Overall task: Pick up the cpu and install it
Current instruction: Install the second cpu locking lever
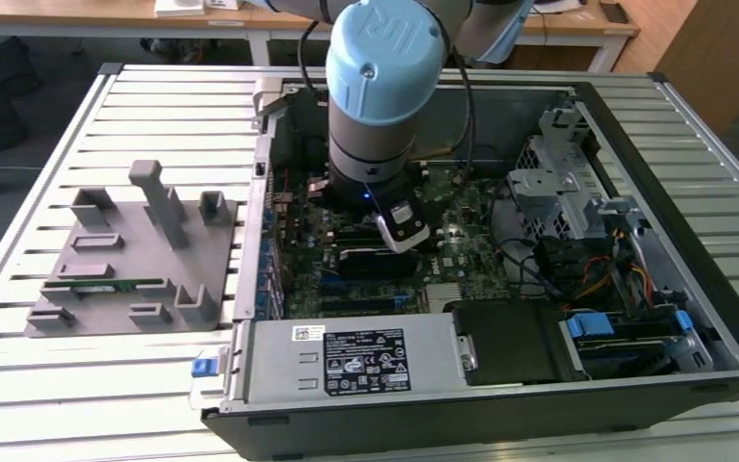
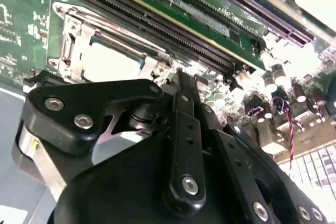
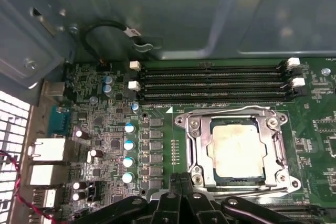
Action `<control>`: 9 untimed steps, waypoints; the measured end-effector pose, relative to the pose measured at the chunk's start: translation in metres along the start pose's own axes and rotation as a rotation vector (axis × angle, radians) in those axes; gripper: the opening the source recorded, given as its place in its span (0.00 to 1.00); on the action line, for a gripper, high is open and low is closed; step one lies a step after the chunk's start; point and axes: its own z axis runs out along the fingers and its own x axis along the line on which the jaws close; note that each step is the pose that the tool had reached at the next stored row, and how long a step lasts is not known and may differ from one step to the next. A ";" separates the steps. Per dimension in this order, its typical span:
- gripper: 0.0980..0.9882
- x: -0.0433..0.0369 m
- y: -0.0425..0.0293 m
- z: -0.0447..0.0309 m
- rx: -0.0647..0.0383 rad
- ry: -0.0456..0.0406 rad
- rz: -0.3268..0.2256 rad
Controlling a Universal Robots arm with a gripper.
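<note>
Already the cpu [image 3: 235,150] sits in its motherboard socket [image 3: 195,145], the claw [image 3: 181,182] just beside it (fingers together, holding nothing).

The arm [image 1: 376,106] stands near-vertical, its tool [image 3: 181,182] pointed downward with fingers pressed together.

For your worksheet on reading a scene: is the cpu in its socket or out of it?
In. In the first wrist view the cpu lies flat inside the metal socket frame on the motherboard.
</note>
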 end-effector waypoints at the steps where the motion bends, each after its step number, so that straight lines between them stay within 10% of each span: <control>1: 0.01 0.0000 0.0003 -0.0010 0.000 0.0000 0.000; 9: 0.01 0.0004 0.0043 -0.0122 0.000 0.0022 -0.007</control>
